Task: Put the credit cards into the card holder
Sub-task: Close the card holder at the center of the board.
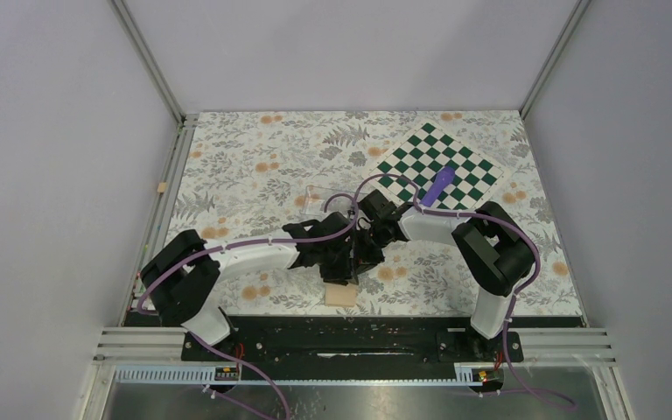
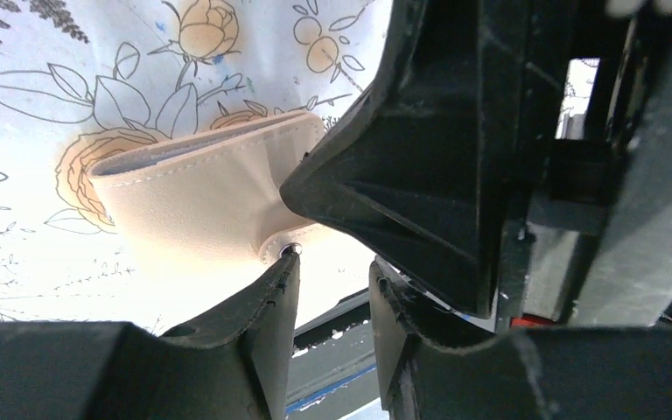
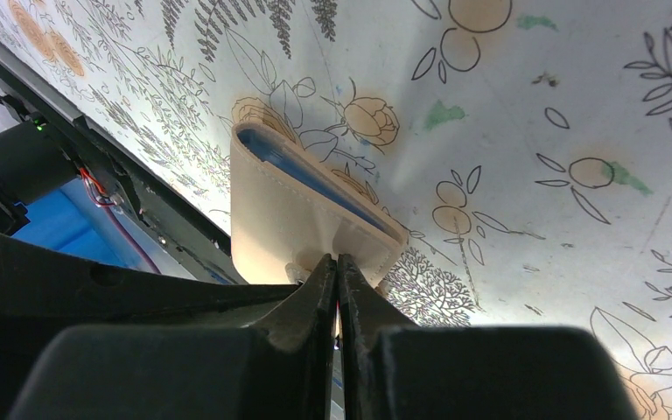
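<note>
The right pincer (image 3: 337, 262) clamps the edge of the small tan folding card holder (image 3: 289, 219) near the floral-printed tabletop's (image 3: 534, 105) front edge, while the left pincer (image 2: 332, 267), jaws narrowly apart, touches its snap.

The card holder (image 1: 343, 296) lies on the desk (image 1: 254, 140) at the near edge, close to the centre line, between the two arm bases. The left tool (image 1: 346, 262) and the right tool (image 1: 370, 251) stand side by side directly above and just behind it. A plastic box (image 1: 324, 200) lies farther back, behind the tools. The chessboard (image 1: 420, 153) occupies the far right quarter. A small item (image 1: 440, 185) rests on it.
</note>
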You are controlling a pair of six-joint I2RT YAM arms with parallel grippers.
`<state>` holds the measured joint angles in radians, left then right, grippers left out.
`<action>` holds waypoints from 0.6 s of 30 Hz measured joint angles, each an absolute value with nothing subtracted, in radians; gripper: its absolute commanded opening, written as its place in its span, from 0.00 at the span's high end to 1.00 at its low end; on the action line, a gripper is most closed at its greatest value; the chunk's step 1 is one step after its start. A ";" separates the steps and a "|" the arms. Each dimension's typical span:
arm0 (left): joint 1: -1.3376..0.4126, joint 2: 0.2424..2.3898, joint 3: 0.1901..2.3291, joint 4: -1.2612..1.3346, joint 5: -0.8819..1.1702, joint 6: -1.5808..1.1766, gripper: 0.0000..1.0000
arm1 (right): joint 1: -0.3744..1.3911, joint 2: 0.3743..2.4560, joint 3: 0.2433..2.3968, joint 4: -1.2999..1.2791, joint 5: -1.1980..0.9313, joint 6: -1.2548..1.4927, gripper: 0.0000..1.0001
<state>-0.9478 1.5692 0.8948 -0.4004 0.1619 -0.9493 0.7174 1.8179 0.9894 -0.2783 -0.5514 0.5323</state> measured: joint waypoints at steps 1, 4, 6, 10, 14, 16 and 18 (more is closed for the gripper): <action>-0.948 1.571 0.897 -0.404 0.158 -0.949 0.63 | 0.717 1.818 0.989 -0.279 -0.551 0.532 0.91; -0.948 1.572 0.903 -0.412 0.144 -0.949 0.59 | 0.717 1.818 0.989 -0.278 -0.551 0.532 0.91; -0.948 1.572 0.903 -0.417 0.134 -0.949 0.58 | 0.717 1.818 0.989 -0.278 -0.551 0.532 0.91; -0.948 1.559 0.903 -0.424 0.119 -0.950 0.57 | 0.717 1.818 0.989 -0.278 -0.551 0.532 0.91; -0.947 1.528 0.902 -0.421 0.119 -0.951 0.58 | 0.717 1.818 0.989 -0.278 -0.552 0.532 0.91; -0.944 1.520 0.899 -0.416 0.119 -0.953 0.59 | 0.717 1.818 0.989 -0.278 -0.552 0.532 0.91; -0.941 1.517 0.893 -0.411 0.120 -0.955 0.60 | 0.717 1.818 0.989 -0.278 -0.552 0.532 0.91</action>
<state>-0.9413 1.5173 0.8928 -0.4110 0.1196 -0.9546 0.7174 1.8179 0.9894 -0.2783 -0.5518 0.5323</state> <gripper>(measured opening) 0.413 0.087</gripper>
